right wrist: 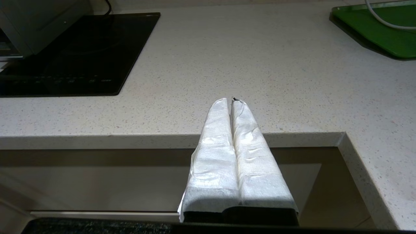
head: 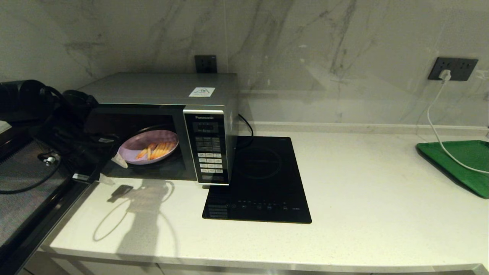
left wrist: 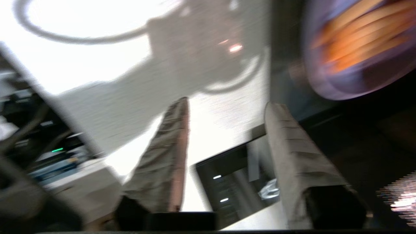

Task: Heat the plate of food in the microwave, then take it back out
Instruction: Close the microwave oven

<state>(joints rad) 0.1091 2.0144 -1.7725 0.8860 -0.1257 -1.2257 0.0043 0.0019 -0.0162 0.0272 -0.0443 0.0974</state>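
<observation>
The silver microwave (head: pixel 164 89) stands at the back left of the counter with its door (head: pixel 26 198) swung open to the left. Inside the cavity lies the lilac plate of food (head: pixel 149 147), with orange fries on it. My left gripper (head: pixel 119 160) hovers at the cavity mouth, just beside the plate's left rim. In the left wrist view that gripper (left wrist: pixel 227 103) is open and holds nothing, and the plate (left wrist: pixel 357 48) shows blurred beyond one finger. My right gripper (right wrist: pixel 231 100) is shut and empty, parked above the counter's front edge, outside the head view.
A black glass hob (head: pixel 259 179) lies right of the microwave. A green tray (head: pixel 458 164) sits at the far right, with a white cable (head: pixel 435 122) running onto it from a wall socket. A small dark flat object (head: pixel 120 190) lies on the counter before the microwave.
</observation>
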